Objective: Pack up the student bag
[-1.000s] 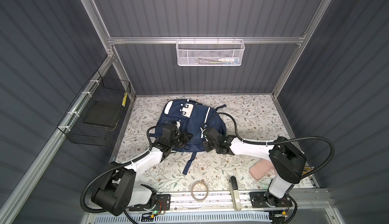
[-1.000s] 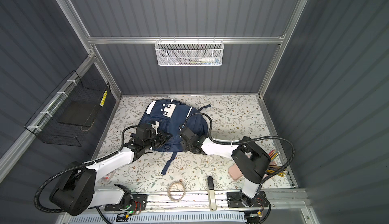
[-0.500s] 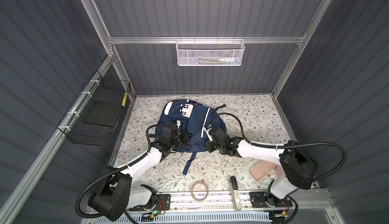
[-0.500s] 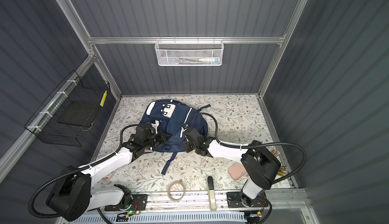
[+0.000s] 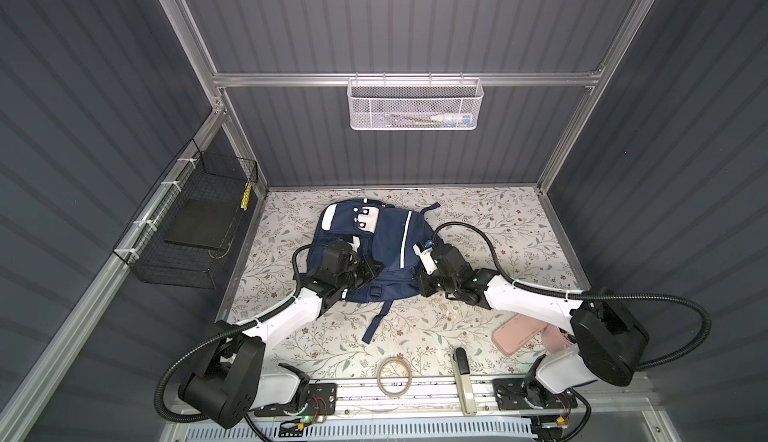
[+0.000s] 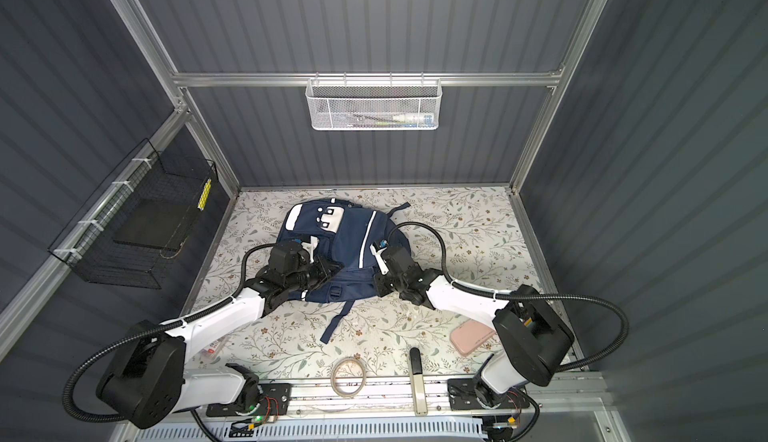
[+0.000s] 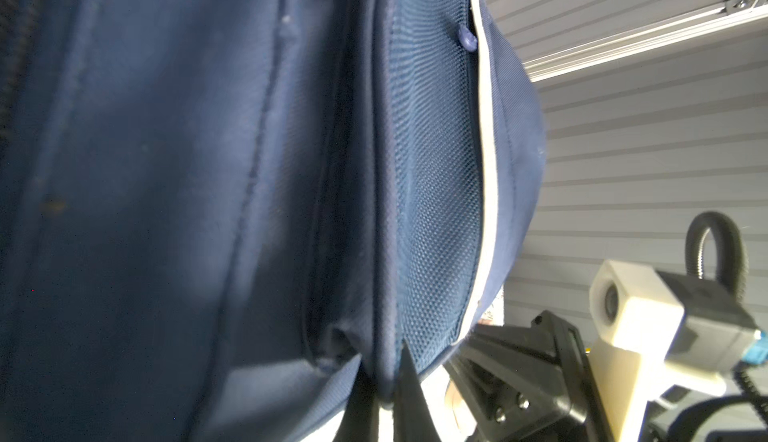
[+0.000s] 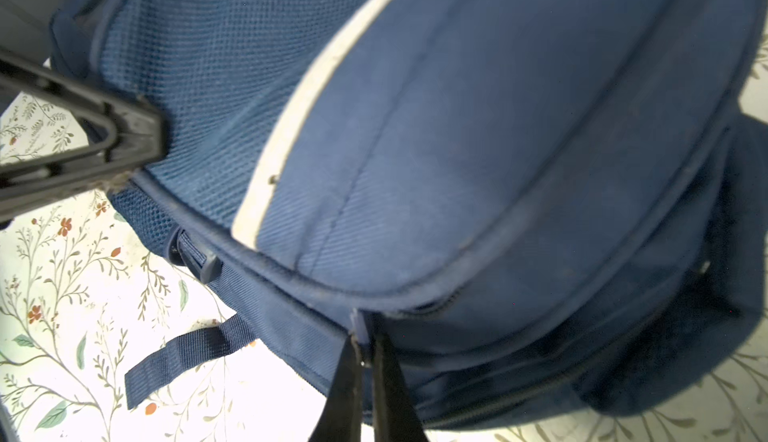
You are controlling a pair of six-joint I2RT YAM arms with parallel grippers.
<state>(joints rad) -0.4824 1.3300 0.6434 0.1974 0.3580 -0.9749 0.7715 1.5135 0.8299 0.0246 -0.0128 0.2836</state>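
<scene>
Student: Views compared: what do only the top views give?

Tutor: Whole layout: the student bag (image 5: 386,248) lies flat in the middle of the floral mat (image 5: 478,219), white patches toward 12 o'clock. A pink case (image 5: 519,334) sits at 4 o'clock and a tape roll (image 5: 379,379) at 6 o'clock. The grips themselves are hidden there.

Student: And the wrist views?

Tutor: Jaw detail: the left gripper (image 7: 384,398), its arm toward the bag's 8 o'clock, is pinched together on a piped seam beside the mesh pocket (image 7: 432,194). The right gripper (image 8: 365,354), at the bag's 5 o'clock corner, is closed tight on a small blue tab (image 8: 358,327) at the bottom seam.
</scene>
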